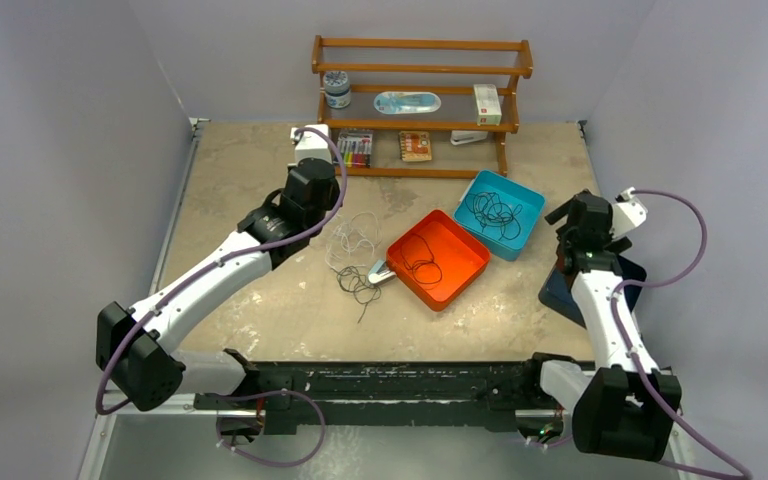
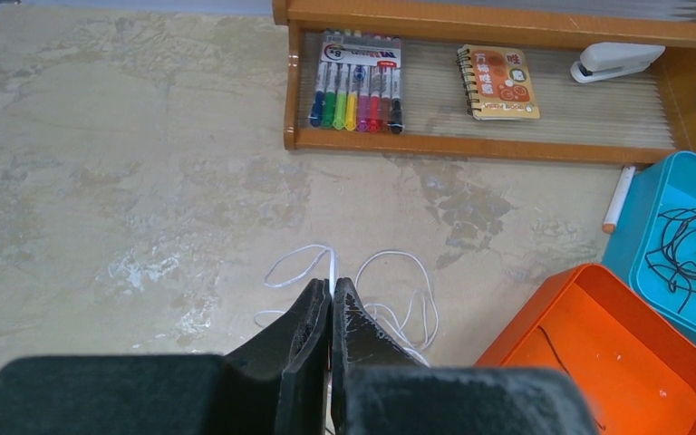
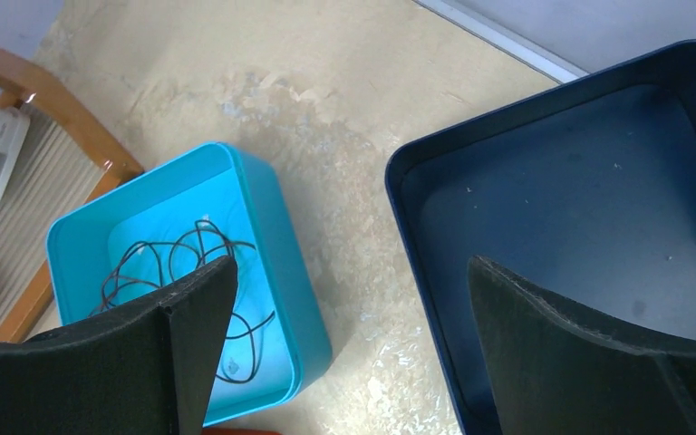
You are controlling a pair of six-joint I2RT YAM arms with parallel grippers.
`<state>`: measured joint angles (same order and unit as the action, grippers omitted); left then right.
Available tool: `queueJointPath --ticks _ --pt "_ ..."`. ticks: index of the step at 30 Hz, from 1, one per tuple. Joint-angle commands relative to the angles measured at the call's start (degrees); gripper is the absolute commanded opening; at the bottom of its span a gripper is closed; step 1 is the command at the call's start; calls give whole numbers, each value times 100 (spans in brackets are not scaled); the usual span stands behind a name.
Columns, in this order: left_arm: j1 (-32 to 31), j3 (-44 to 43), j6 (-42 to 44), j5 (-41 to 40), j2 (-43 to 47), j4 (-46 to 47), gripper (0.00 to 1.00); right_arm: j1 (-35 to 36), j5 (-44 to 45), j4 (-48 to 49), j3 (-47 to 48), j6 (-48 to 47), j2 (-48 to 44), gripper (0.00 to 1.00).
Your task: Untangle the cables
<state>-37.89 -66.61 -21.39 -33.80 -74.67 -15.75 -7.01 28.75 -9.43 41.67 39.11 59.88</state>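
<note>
Over table (image 1: 260, 290), left end effector (image 2: 332, 284) pinching cable (image 2: 333, 262)

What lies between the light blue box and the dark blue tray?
Only bare table; the right wrist view shows it between the light blue box and the dark blue tray.

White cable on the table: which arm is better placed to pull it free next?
Left. The left gripper is shut with the white cable running into its tips, apparently pinched; the right gripper hangs open by the dark blue tray.
</note>
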Motion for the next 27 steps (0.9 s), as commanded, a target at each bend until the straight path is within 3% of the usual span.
queueJointPath --ticks 1,8,27 --pt "48 25 109 61 165 194 0 -295 -225 143 -123 235 85 98" --pt "47 44 102 108 132 204 0 -676 -1501 670 -444 172 486 99" --pt "51 49 100 196 76 213 0 -672 -4100 2338 -1005 -158 1105 99"
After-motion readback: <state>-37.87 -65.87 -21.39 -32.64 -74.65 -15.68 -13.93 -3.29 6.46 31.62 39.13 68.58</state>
